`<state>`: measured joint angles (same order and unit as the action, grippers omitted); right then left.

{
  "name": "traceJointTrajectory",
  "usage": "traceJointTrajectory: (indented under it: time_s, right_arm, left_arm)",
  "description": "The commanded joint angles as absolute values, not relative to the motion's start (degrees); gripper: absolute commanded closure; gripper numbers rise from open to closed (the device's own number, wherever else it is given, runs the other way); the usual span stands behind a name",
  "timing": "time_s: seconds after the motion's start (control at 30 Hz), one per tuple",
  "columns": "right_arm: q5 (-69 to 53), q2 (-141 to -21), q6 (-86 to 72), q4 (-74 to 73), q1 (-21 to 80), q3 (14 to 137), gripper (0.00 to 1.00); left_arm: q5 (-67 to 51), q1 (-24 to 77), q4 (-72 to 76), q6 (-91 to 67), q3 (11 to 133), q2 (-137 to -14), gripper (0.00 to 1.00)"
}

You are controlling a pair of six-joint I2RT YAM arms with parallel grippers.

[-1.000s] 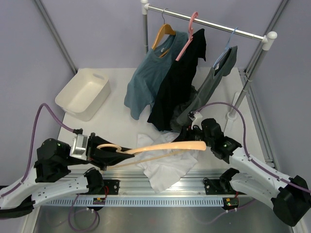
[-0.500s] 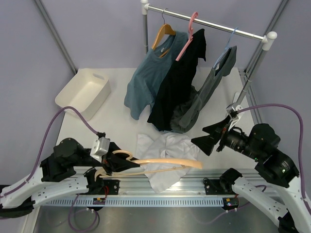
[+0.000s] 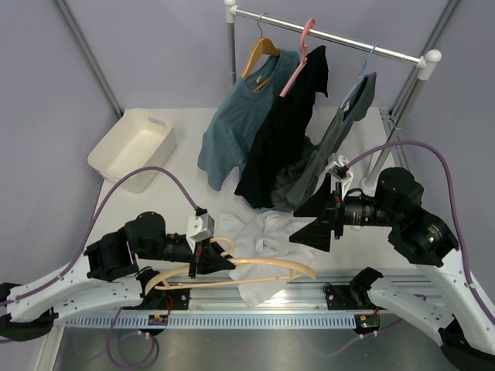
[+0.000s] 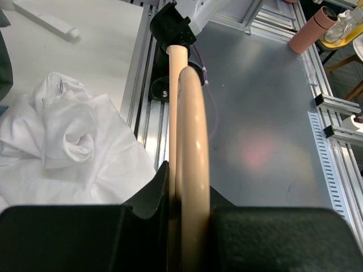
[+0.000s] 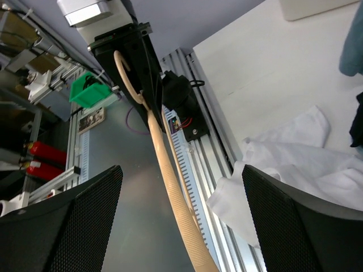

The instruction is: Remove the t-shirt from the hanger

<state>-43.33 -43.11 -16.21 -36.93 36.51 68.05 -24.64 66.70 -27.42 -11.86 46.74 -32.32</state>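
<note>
No writing, label, brand, number or sign can be read anywhere in these views.

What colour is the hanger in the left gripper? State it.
The hanger is pale beige plastic, best seen in the left wrist view.

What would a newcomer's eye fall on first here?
The pale plastic hanger, bare and clamped in the left end effector over the near edge of the table. Just behind it the white t-shirt lies crumpled on the table, with the open right end effector above it. At the back, a clothes rail carries three more shirts.
</note>
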Motion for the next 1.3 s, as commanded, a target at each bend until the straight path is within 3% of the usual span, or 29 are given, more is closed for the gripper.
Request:
traceJointTrajectory:
  time_s: [0.0, 0.17, 0.37, 0.47, 0.57, 0.73, 1.23, 1.27]
  right_arm:
    - [-50.3, -40.9, -13.1, -32.1, 38.0, 66.7, 0.06]
    - [-43.9, -44.5, -9.1, -34.8, 42.0, 65.7, 0.05]
    - [-28.9, -51.6, -5.5, -35.2, 59.5, 66.9, 0.06]
    - [-25.6, -54.1, -4.8, -35.8, 60.4, 67.1, 0.09]
    - [-25.8, -56.4, -4.7, -35.0, 61.4, 66.0, 0.16]
    - [-24.3, -58.3, -5.4, -31.4, 63.7, 62.8, 0.4]
    - [-23.3, -59.0, -7.9, -22.9, 66.5, 58.0, 0.76]
    - [-23.1, -59.1, -8.0, -22.4, 66.7, 57.9, 0.83]
  left_arm:
    - [-24.4, 66.7, -25.0, -12.5, 50.4, -33.6, 1.0]
    - [-25.9, 66.7, -24.8, -12.5, 53.7, -39.1, 1.0]
    - [-25.9, 66.7, -24.4, -12.7, 55.1, -42.7, 1.0]
    - [-27.7, 66.6, -24.3, -12.6, 54.4, -42.5, 1.0]
    - [-27.5, 66.6, -24.3, -12.3, 53.8, -41.1, 1.0]
    - [-27.9, 66.6, -23.7, -12.4, 53.0, -39.6, 1.0]
    - [-28.8, 66.7, -22.2, -14.1, 52.9, -40.3, 1.0]
    - [-28.7, 66.7, -22.1, -14.2, 53.0, -40.4, 1.0]
